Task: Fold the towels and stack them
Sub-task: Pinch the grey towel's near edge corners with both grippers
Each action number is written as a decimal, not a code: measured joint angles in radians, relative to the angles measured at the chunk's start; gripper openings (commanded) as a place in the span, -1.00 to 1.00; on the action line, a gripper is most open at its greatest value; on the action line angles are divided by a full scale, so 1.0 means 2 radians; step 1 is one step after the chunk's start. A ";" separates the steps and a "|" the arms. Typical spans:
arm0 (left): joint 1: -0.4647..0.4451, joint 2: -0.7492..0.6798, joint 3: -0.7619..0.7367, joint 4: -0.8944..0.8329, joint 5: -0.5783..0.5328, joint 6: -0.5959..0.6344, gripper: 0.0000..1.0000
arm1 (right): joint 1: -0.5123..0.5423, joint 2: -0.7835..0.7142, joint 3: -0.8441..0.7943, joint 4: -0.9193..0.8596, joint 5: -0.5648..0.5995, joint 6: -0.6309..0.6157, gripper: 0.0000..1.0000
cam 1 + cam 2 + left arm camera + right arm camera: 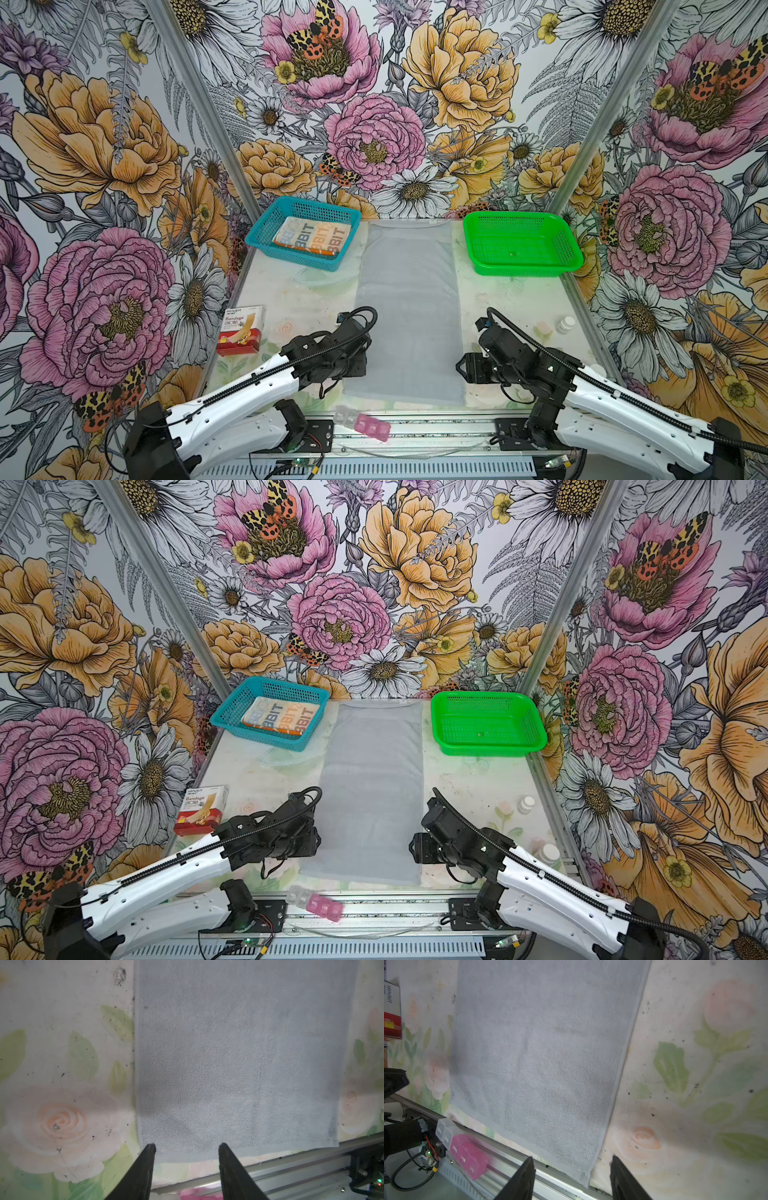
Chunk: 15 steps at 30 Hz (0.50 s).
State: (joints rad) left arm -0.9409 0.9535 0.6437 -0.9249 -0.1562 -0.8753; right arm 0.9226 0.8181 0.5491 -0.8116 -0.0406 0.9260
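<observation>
A large pale grey-white towel point(405, 311) point(372, 791) lies flat down the middle of the table, reaching from the back wall to the front edge. A striped towel with "RABBIT" lettering point(312, 240) point(281, 717) sits folded in the blue basket point(316, 205). My left gripper point(187, 1145) stands open over the grey towel's point(239, 1053) near edge, just inside its near-left corner. My right gripper point(572, 1157) is open too, and its fingers straddle the near-right corner of the towel point(539, 1053). Neither holds cloth. No orange flowered towel is in view.
An empty green basket point(519, 216) stands at the back right. A bandage box point(240, 330) lies at the left edge and a small white bottle point(566, 325) at the right. A pink pill organiser point(372, 426) rests on the metal rail in front.
</observation>
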 measured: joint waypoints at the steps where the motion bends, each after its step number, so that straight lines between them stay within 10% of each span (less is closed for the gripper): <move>1: -0.014 0.002 -0.010 -0.003 -0.006 -0.019 0.08 | 0.015 0.008 -0.006 -0.004 -0.002 0.010 0.21; 15: -0.048 0.031 -0.066 -0.006 -0.019 -0.099 -0.01 | 0.080 0.105 -0.029 -0.009 -0.018 0.066 0.18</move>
State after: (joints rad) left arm -1.0367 1.0145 0.5110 -0.9375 -0.1940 -1.0737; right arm 1.0836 1.0279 0.4915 -0.8303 -0.0772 1.0576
